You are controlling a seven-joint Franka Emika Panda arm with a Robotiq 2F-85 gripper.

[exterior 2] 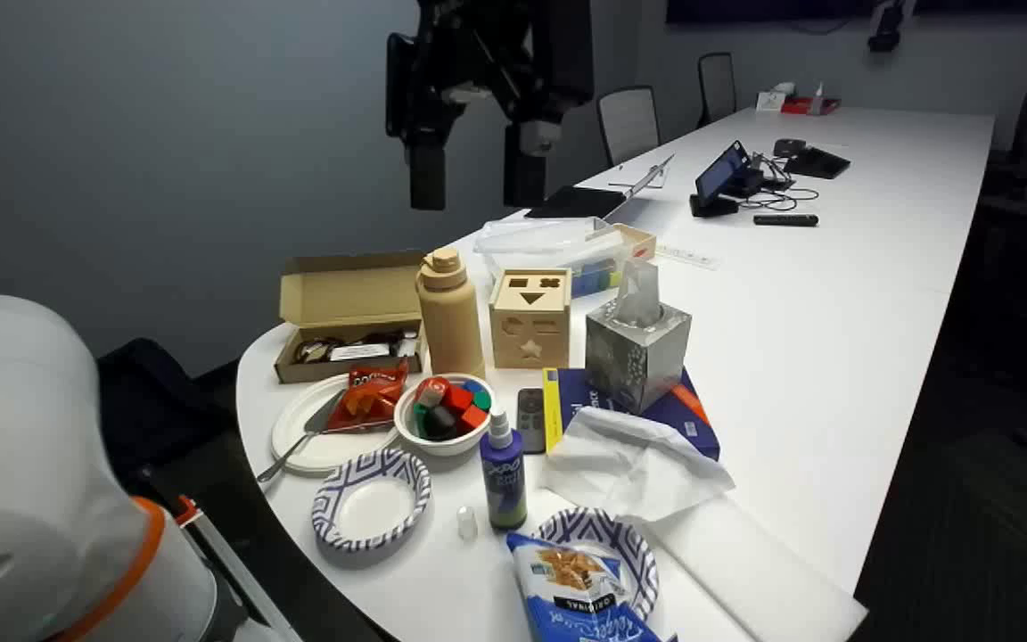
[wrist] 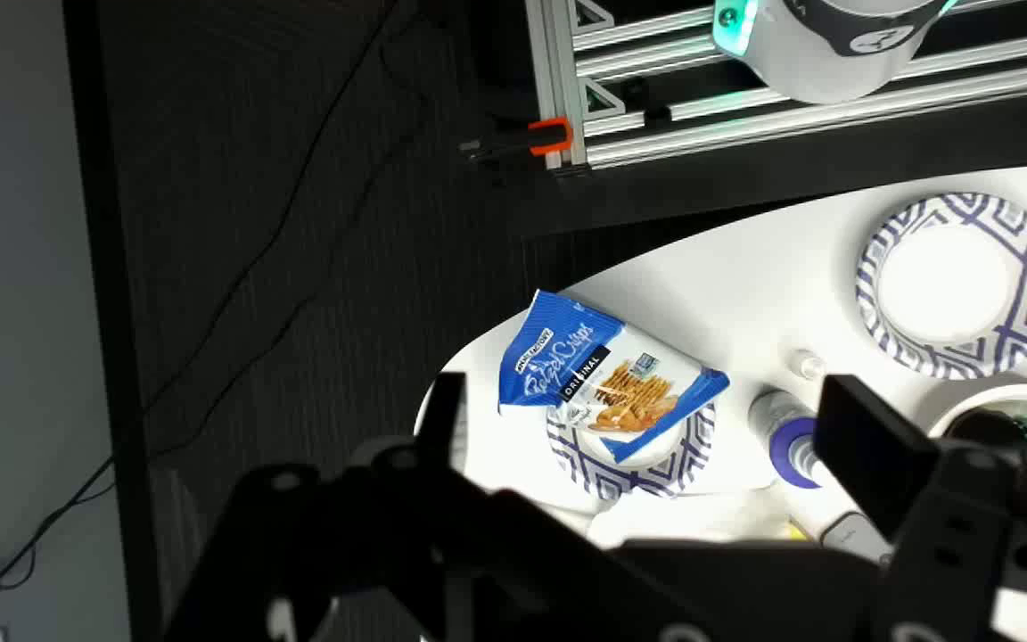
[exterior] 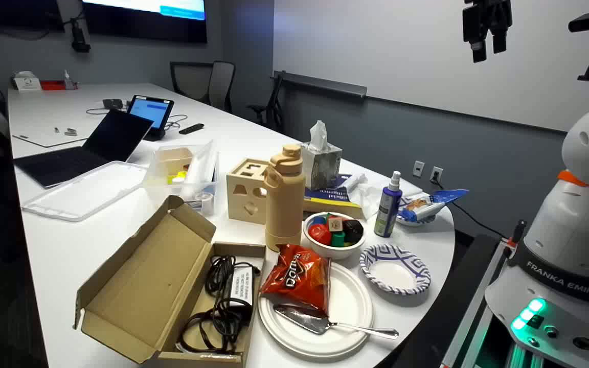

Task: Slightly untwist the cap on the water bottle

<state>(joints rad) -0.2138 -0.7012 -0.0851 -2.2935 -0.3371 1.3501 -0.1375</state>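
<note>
Dim, enclosed by grey walls [exterior: 356, 133]. Fitted with a whiteboard [exterior: 407, 56], glowing screen [exterior: 146, 20] and low outlets [exterior: 418, 169]. Furnished with a long white table [exterior 2: 834, 276], rounded at one end, and chairs [exterior 2: 628, 125] along it. Shows dark floor [wrist: 255, 223] and black baseboard [wrist: 105, 267] in the wrist view.

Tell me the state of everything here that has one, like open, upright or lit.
Gripper: jaws open, empty
Cap: on, tightness unclear
Water bottle: upright
Cardboard box: open, cables inside
Plastic bin: open, items inside
Laptop: open
Tablet: screen lit
Tissue box: tissue sticking out
Spray bottle: upright
White bowl: holding blocks
Base lights: glowing green
Doritos bag: seal unclear
Pretzel bag: likewise
</note>
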